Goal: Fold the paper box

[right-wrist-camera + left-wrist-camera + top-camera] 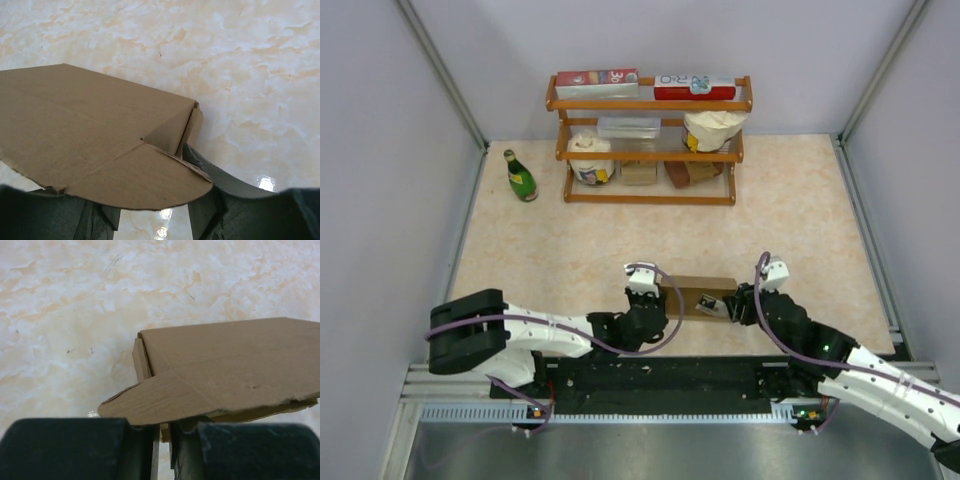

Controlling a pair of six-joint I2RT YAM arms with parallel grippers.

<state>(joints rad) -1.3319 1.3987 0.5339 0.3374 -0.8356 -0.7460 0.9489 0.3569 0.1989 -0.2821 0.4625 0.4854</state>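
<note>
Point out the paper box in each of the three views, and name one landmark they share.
Top external: the paper box lies low and centre in the picture.
Left wrist: the paper box fills the right half, with one flap reaching toward the bottom edge.
Right wrist: the paper box fills the left half, its rounded flap nearest the camera.
Shared landmark: the beige marbled tabletop under it.

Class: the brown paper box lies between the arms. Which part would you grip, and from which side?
Probably a thin cardboard edge at a short end, approached sideways from that end: the paper box has a broad flat top, too wide to pinch. The left tool clamps there.
</note>
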